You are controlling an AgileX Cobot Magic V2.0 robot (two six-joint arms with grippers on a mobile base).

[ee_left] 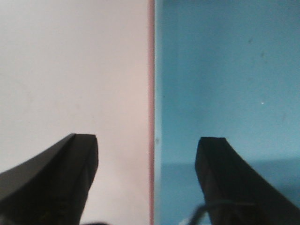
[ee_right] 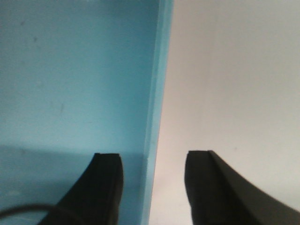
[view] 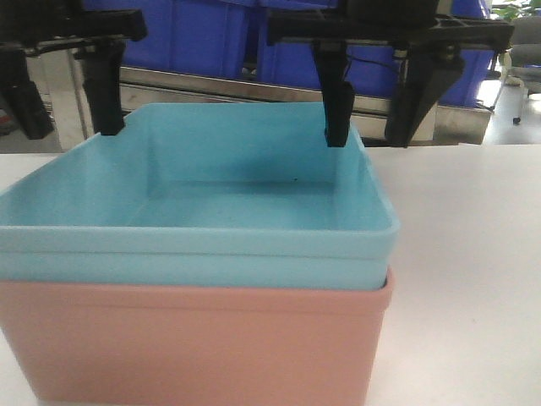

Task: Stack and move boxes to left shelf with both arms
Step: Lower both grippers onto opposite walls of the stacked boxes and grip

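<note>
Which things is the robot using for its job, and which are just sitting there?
For the job: blue bin, nested in pink bin; left gripper and right gripper, each open astride a bin wall.
Just there: dark blue crates behind; white table underneath.

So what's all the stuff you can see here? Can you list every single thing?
blue bin: one, light sky blue, nested inside the pink bin
pink bin: one, salmon pink, on the table, underneath the blue one
table: one, white, under the bins
crates: at least two, dark blue, behind the table on the rack
rack: one, shiny steel, at the back
green leaves: a few, far top right corner
left gripper: one, black, open, astride the blue bin's left wall
right gripper: one, black, open, astride the blue bin's right wall
</note>
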